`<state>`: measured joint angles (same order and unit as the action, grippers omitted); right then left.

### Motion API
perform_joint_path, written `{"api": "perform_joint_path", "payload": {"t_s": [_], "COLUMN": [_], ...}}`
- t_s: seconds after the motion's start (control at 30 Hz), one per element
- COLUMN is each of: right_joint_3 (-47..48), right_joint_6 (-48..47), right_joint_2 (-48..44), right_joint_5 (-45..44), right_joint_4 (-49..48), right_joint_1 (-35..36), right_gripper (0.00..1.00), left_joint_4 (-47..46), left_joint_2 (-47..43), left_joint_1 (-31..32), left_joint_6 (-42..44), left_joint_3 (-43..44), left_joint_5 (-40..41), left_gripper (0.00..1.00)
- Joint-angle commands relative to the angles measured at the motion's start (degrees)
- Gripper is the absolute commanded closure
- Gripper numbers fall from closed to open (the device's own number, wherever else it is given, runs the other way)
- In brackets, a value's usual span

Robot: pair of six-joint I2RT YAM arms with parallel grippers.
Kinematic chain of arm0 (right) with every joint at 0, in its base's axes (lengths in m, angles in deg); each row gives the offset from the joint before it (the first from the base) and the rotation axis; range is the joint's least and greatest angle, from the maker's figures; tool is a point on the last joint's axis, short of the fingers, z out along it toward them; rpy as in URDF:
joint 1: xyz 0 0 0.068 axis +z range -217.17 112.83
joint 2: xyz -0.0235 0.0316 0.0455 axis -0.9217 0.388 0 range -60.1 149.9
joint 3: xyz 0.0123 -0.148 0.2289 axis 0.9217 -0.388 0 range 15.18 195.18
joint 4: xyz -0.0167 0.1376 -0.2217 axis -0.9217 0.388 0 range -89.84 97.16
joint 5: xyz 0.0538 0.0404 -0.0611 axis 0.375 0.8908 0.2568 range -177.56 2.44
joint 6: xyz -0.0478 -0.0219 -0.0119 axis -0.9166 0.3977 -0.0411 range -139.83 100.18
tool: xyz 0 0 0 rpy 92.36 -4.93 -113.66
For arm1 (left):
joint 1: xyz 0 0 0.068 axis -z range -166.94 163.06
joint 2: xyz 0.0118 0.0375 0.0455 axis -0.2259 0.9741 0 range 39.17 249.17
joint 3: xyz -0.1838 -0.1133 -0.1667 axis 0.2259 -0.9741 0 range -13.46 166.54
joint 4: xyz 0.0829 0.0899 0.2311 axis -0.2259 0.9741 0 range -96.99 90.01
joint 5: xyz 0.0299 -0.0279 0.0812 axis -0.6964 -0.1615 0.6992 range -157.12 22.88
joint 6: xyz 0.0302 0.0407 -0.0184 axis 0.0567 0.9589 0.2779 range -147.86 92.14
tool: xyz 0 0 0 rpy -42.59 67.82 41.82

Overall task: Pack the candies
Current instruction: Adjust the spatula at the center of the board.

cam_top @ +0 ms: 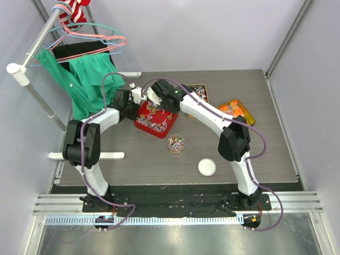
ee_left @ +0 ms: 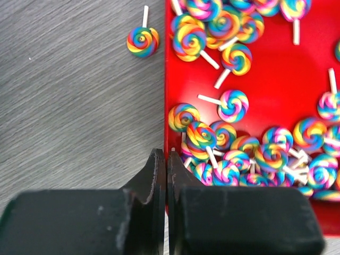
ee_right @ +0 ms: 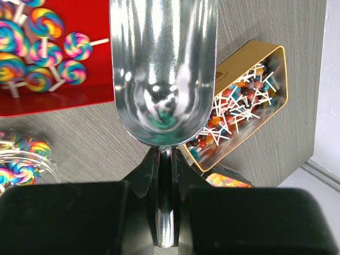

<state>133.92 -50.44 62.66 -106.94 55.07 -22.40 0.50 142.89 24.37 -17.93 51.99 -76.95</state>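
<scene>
The candies (ee_left: 234,106) are small rainbow-swirl lollipops heaped in a red tray (ee_left: 276,90), which lies mid-table (cam_top: 155,132). One candy (ee_left: 142,41) lies loose on the table beside the tray. My left gripper (ee_left: 164,155) is shut on the tray's left rim; it shows in the top view (cam_top: 139,100) too. My right gripper (ee_right: 165,154) is shut on the handle of a metal scoop (ee_right: 162,69). The scoop's bowl is empty and hangs over the right side of the tray (ee_right: 101,21). A clear jar (cam_top: 176,143) in front of the tray holds some candies.
A white lid (cam_top: 207,167) lies near the jar. A gold tin (ee_right: 239,111) of red and blue sweets on sticks stands behind the tray, and an orange tin (cam_top: 235,110) of bright sweets to the right. Green cloth and hangers (cam_top: 87,74) hang on a rack at the back left.
</scene>
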Motion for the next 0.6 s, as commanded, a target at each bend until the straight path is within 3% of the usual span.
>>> {"api": "perform_joint_path", "payload": {"t_s": [0.0, 0.1, 0.33, 0.57], "right_joint_3": [0.4, -1.6, -8.2, -12.6], "right_joint_6": [1.6, 1.9, 2.2, 2.5], "right_joint_2": [-2.4, -4.9, -10.8, -12.6], "right_joint_5": [-0.2, -1.0, -4.0, -6.1], "right_joint_4": [-1.3, -3.4, -11.0, -13.6], "right_joint_1": [-1.6, -3.3, -6.5, -6.5], "right_gripper": [0.99, 0.99, 0.99, 0.99], "left_joint_4": [-3.7, -15.2, -31.7, -40.7], "left_joint_2": [-0.4, -3.7, -9.8, -12.8], "left_joint_1": [0.1, 0.1, 0.5, 2.0], "left_joint_6": [-0.7, -3.2, -7.0, -5.3], "left_joint_3": [0.7, -4.7, -13.6, -18.7], "left_joint_5": [0.5, 3.1, 8.2, 13.1], "left_gripper": [1.00, 1.00, 1.00, 1.00]}}
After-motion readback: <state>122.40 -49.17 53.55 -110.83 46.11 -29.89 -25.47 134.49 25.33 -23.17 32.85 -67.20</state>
